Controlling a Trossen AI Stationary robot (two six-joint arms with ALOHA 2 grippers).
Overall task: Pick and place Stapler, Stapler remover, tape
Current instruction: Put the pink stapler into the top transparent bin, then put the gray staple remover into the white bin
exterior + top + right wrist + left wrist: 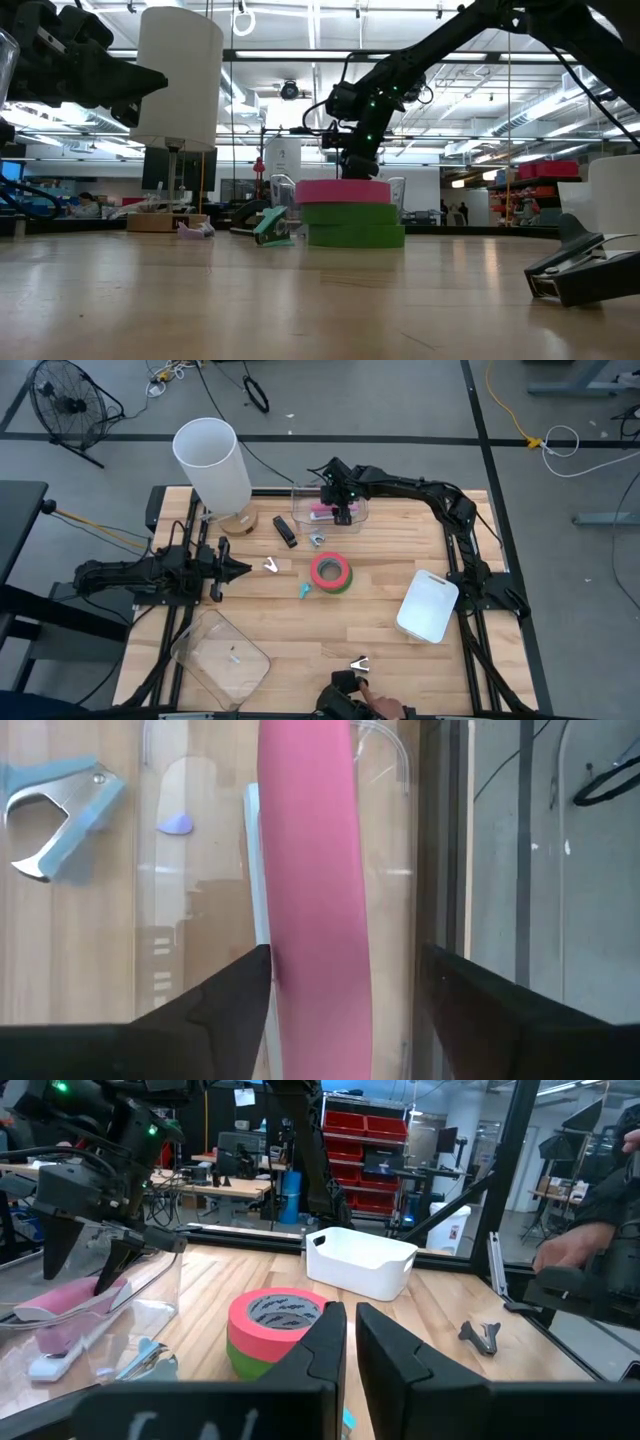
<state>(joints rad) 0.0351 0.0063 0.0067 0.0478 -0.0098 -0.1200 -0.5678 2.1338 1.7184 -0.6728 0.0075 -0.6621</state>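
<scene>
Wooden slatted table [380,630] on a grey floor. Left gripper [243,569], fingers nearly closed, empty, hovers at the left edge. Steel stapler remover [272,566] lies just beside it; stacked pink and green tape [331,572] sits mid-table. Right gripper [342,512], fingers spread, hangs above the pink stapler [312,900] in the clear bin [300,495].

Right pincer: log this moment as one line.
right pincer: open, over pink stapler in clear container | left pincer: shut, waiting at left side | tape: stacked mid-table
</scene>
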